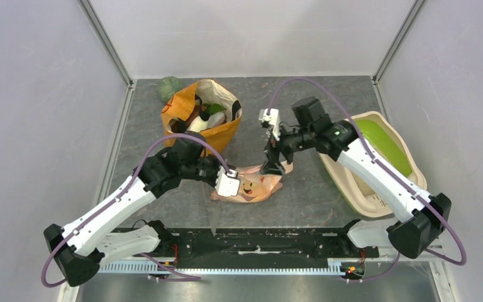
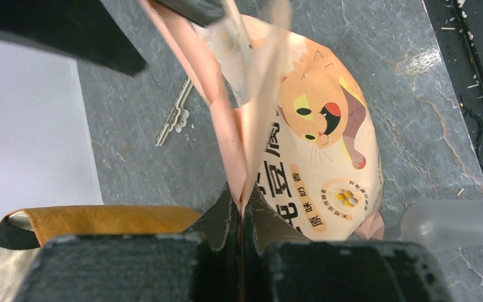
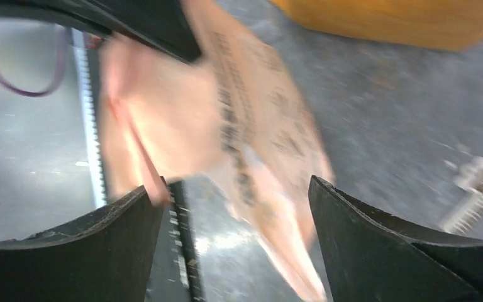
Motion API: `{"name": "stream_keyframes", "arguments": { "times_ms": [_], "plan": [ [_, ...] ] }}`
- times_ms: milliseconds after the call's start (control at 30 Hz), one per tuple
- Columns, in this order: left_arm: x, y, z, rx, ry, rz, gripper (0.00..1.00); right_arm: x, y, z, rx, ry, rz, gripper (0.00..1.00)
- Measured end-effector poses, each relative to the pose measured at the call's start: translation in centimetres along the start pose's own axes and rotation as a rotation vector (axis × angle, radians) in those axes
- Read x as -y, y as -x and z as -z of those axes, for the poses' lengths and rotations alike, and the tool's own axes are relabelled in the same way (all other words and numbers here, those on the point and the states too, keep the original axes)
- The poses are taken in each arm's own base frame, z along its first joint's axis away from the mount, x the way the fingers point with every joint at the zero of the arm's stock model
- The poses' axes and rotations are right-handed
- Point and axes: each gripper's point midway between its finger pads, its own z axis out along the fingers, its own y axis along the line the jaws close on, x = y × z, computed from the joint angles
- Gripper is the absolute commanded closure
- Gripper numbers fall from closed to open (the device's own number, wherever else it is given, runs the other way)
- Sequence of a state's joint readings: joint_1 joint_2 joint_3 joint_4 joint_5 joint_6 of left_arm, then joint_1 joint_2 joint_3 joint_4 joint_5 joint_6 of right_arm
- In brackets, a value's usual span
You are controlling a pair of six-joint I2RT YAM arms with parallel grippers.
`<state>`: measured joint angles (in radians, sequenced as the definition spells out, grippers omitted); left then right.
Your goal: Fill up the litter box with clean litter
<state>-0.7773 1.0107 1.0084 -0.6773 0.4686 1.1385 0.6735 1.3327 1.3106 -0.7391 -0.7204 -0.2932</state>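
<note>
Pinching the thin folded edge of the pink litter bag (image 2: 314,145), your left gripper (image 2: 242,209) was fully closed; your right gripper (image 3: 229,189) stood wide open, holding nothing. The bag looked soft, saggy, probably heavy, so its seams seemed the safest hold. The litter box (image 1: 390,148) lay to the right of your right gripper.

The overhead view is bright, evenly lit from above and sharp; the arms (image 1: 377,170) throw only faint, soft shadows on the grey table (image 1: 308,207). In the left wrist view the pink bag (image 2: 314,126) is sharp in its middle and blurred at its far end, with pale glare on the table beside it. The right wrist view is smeared by motion; only the dark fingers (image 3: 383,251) near the lens look clear.
</note>
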Motion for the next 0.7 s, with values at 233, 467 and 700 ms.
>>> {"name": "stream_keyframes", "arguments": {
  "times_ms": [233, 467, 700],
  "plan": [
    [0.5, 0.3, 1.0, 0.010, 0.033, -0.025, 0.98, 5.2, -4.9, 2.6, -0.110, -0.145, 0.111, 0.10],
    [0.7, 0.1, 1.3, 0.004, 0.048, -0.041, 0.98, 4.5, -8.0, 0.5, -0.206, 0.001, 0.102, 0.07],
    [0.1, -0.2, 1.0, 0.000, 0.094, -0.062, 0.98, 4.1, -9.9, -2.0, -0.264, 0.051, 0.107, 1.00]
  ]
}}
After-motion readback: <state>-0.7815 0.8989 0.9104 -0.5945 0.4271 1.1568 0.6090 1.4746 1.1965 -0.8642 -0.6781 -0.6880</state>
